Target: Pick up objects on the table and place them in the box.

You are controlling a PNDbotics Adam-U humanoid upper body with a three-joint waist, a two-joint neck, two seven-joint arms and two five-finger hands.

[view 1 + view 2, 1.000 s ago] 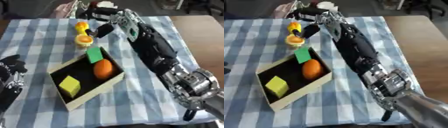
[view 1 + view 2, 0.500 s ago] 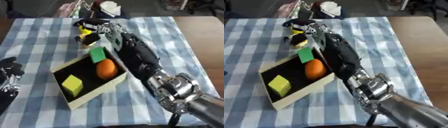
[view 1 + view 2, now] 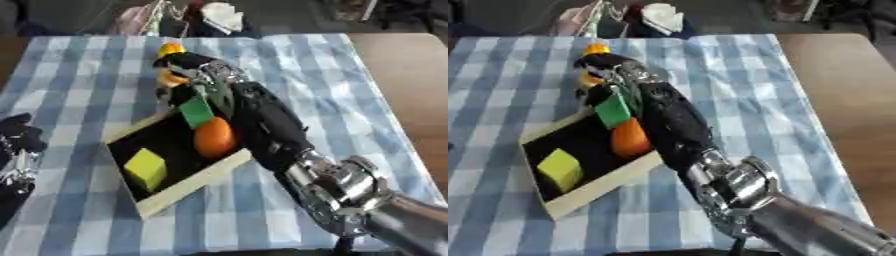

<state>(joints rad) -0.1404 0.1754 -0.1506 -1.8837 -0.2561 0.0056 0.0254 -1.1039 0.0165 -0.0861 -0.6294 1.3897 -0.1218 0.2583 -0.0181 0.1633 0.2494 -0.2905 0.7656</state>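
Note:
A yellow and orange toy [image 3: 170, 76] stands on the checked cloth just beyond the far corner of an open cardboard box [image 3: 188, 187]. My right hand [image 3: 203, 74] reaches in from the lower right across the box, and its fingers curl over the toy's middle, hiding part of it. Inside the box lie a yellow cube [image 3: 146, 169], an orange ball [image 3: 214, 138] and a green block [image 3: 196, 111] leaning at the far wall. My left hand [image 3: 17, 147] rests open at the lower left edge, fingers up.
A blue and white checked cloth [image 3: 350, 100] covers most of the table, with bare brown wood [image 3: 398, 65] to the right. A white crumpled thing [image 3: 223, 14] and a pinkish bag [image 3: 136, 20] sit past the cloth's far edge.
My right hand moved down from above the toy onto it, and its fingers closed over it. The left hand stayed in place.

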